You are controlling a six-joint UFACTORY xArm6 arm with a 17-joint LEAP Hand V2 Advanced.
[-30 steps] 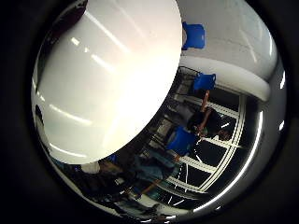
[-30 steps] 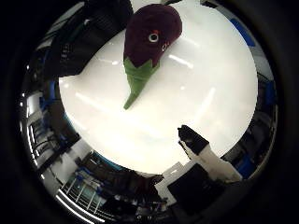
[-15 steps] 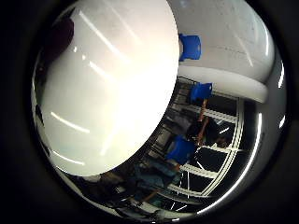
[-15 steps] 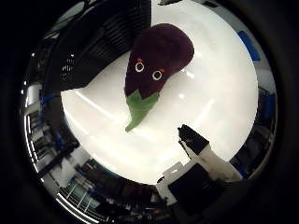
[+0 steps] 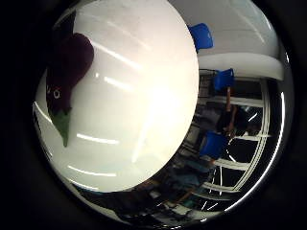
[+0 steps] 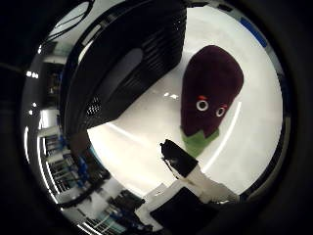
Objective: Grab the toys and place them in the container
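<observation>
Thumb side palm view shows one finger of the hand sticking out straight, holding nothing. The purple eggplant toy lies on the white table, with the black container at its 10 o'clock.

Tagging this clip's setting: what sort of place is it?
Probably an indoor lab or office space: a round white table holds an eggplant plush toy beside a black perforated container, with blue chairs and large framed windows beyond.
</observation>
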